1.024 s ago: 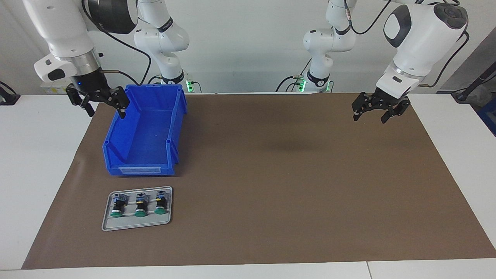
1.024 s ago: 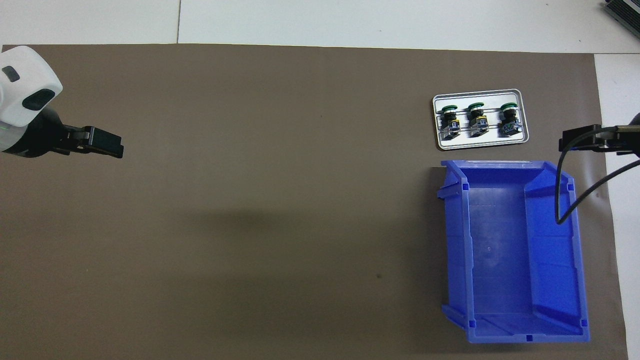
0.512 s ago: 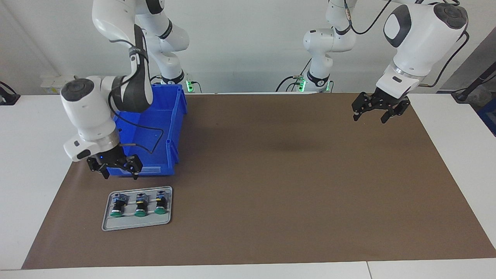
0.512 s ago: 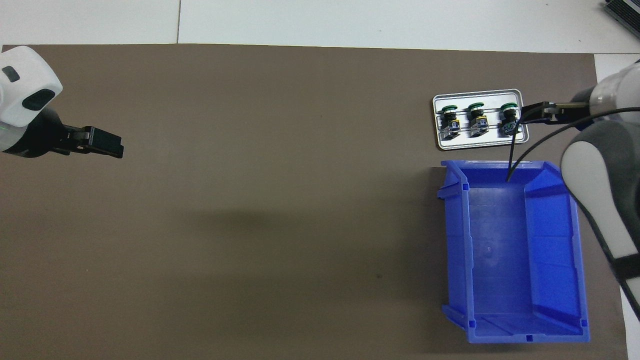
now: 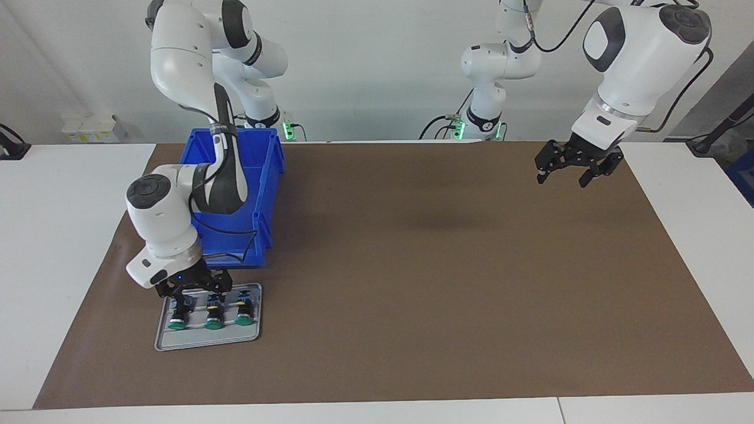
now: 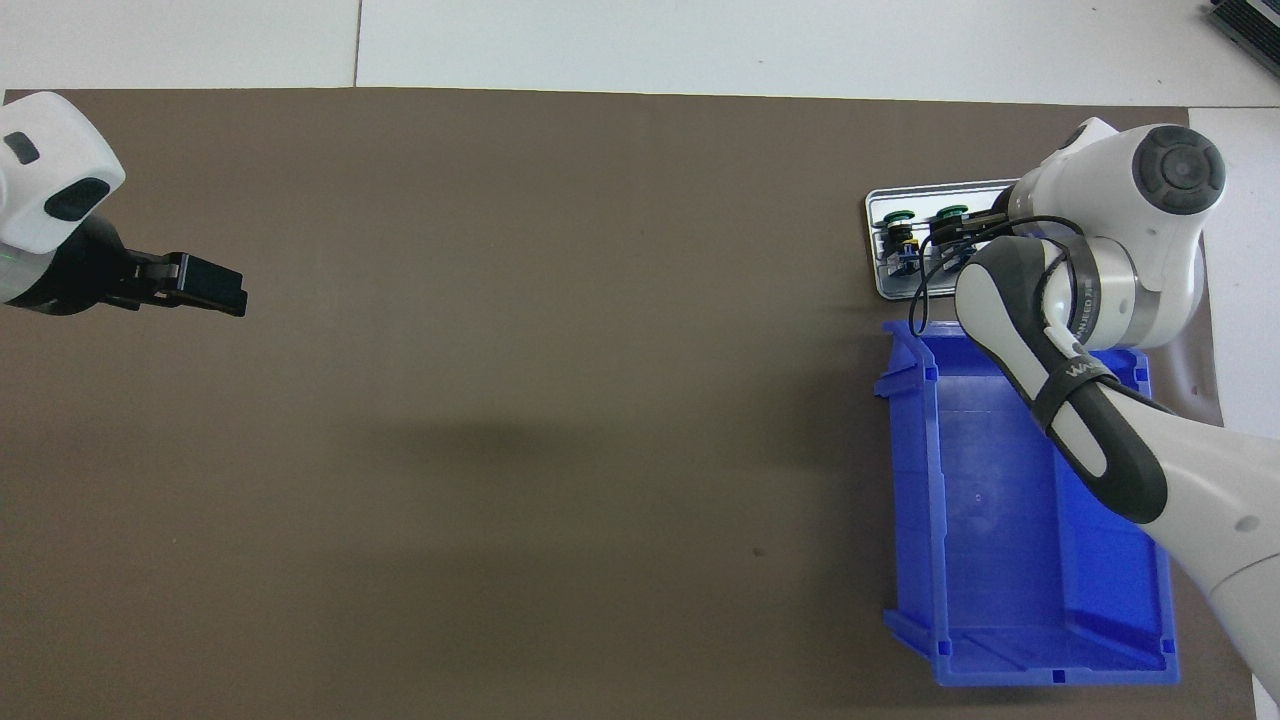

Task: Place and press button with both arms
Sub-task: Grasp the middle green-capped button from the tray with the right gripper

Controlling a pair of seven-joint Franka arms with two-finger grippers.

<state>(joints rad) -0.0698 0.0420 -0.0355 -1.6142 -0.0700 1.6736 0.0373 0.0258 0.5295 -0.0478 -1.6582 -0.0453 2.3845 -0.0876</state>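
Three green-capped buttons lie side by side in a grey tray (image 5: 206, 340); one button (image 5: 213, 317) is the middle one. My right gripper (image 5: 194, 293) hangs low over the block bases of the buttons, jaws open, and I cannot tell which button sits between them. In the overhead view my right gripper (image 6: 962, 236) and its wrist cover one button, leaving two buttons (image 6: 900, 232) showing. My left gripper (image 5: 568, 175) waits open in the air over the brown mat at the left arm's end, also seen as the left gripper (image 6: 215, 285) from above, holding nothing.
A blue open bin (image 5: 262, 176) stands nearer to the robots than the tray, close beside it; the right arm reaches over the bin (image 6: 1000, 560). The brown mat (image 5: 412, 265) covers most of the white table.
The right arm swung from beside the bin out over it and down onto the tray of buttons. The left arm has not moved.
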